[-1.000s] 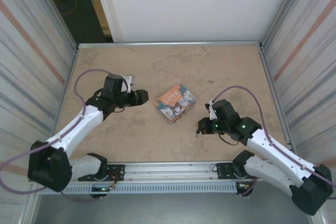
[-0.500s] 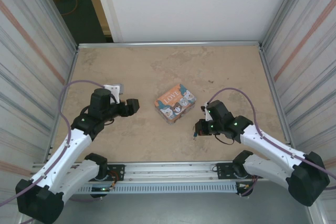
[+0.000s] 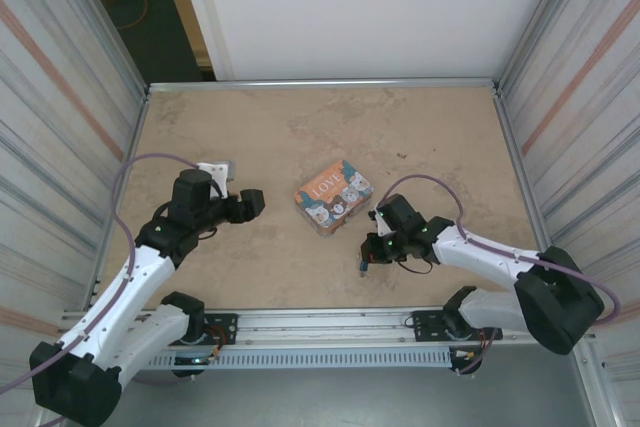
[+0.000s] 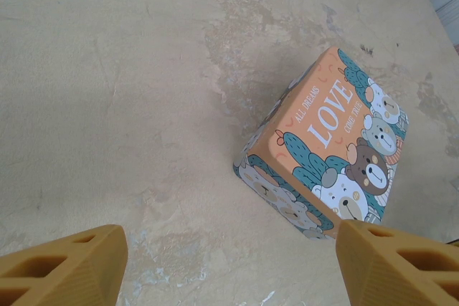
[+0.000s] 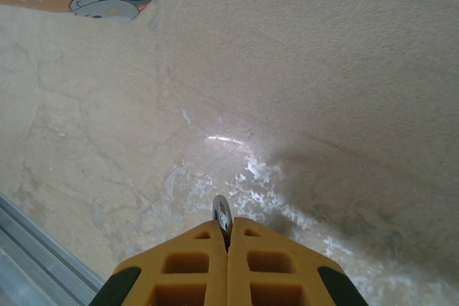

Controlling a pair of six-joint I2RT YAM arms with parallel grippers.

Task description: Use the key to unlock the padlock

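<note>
My right claw point(image 5: 229, 233) is pinched tight on a thin metal sliver point(image 5: 222, 213) over the tabletop point(image 5: 344, 69), just near-right of the tin point(image 4: 326, 148). Key or padlock loop, I cannot tell. My left claw point(image 4: 229, 266) gapes wide, left of the tin.

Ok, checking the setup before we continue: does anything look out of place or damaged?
Nothing stands out. The orange-and-teal rectangular tin sits closed, merely at an angle on the beige table; the right gripper pinches a thin metal piece.
</note>
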